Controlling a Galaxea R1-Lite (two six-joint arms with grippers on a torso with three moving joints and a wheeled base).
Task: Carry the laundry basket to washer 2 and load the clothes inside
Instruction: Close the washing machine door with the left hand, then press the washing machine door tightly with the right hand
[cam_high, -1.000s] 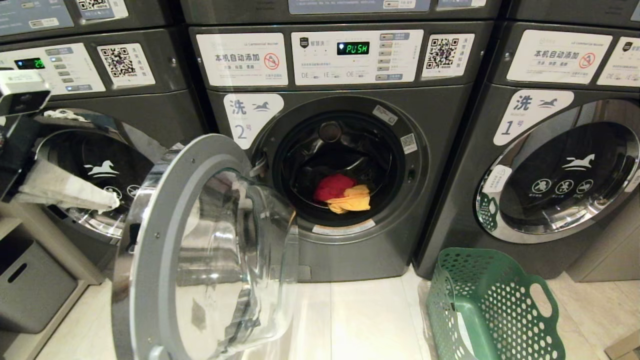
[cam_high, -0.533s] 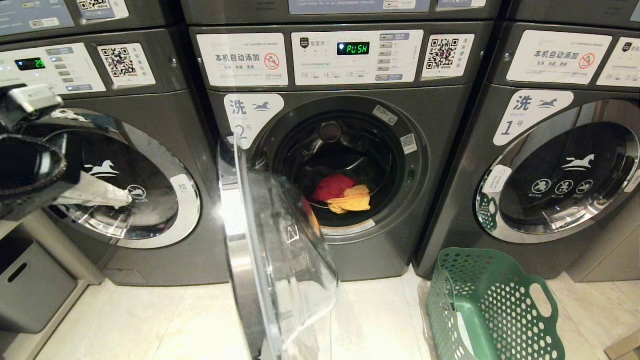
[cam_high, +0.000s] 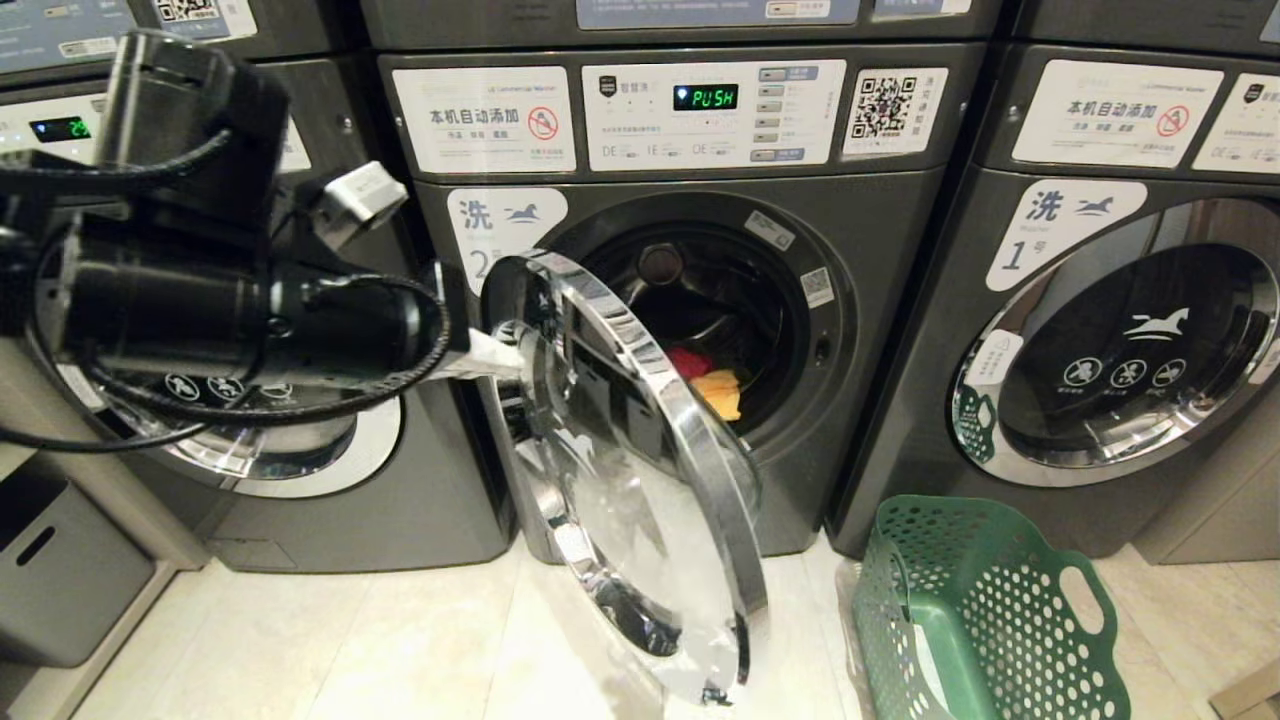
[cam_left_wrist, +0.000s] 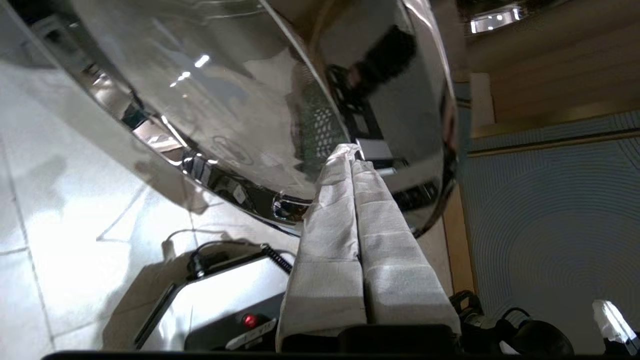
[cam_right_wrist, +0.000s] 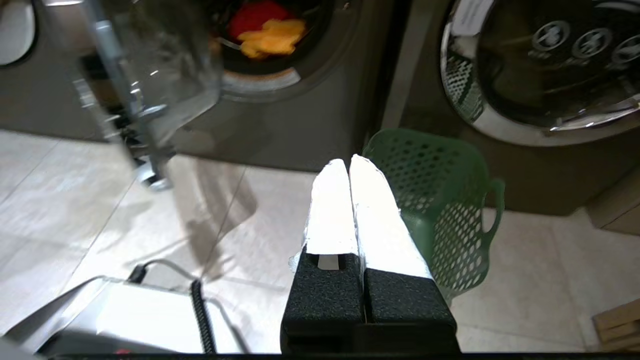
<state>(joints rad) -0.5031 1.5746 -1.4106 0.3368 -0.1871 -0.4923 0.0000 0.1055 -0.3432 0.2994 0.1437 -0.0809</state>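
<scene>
Reaching in from our left, the left arm holds its claw (cam_high: 505, 352) against the outer face of the door (cam_high: 640, 470) of washer 2 (cam_high: 690, 300), its white-wrapped fingers (cam_left_wrist: 350, 210) pressed together with nothing between them. Their tips touch the chrome rim near the door's upper edge. That door stands partly swung, hinged on the left side of the opening, and covers the left part of the drum mouth. Through the gap we see the clothes inside the drum: a red piece (cam_high: 690, 361) and, just beside it, a yellow piece (cam_high: 722, 392), both low in the drum. We cannot make out the trousers.

Our right claw (cam_right_wrist: 349, 162) hangs low over the floor (cam_high: 350, 640), its fingers shut together and gripping nothing, pointing toward the basket (cam_high: 985, 610). That green basket stands tilted on the floor in front of the seam between washer 2 and washer 1 (cam_high: 1120, 350), near both; no garment shows inside it. Washer 1's door is shut. The display (cam_high: 706, 97) on washer 2 reads PUSH in green. A third washer (cam_high: 300, 450) stands to the left, largely hidden behind the left arm
</scene>
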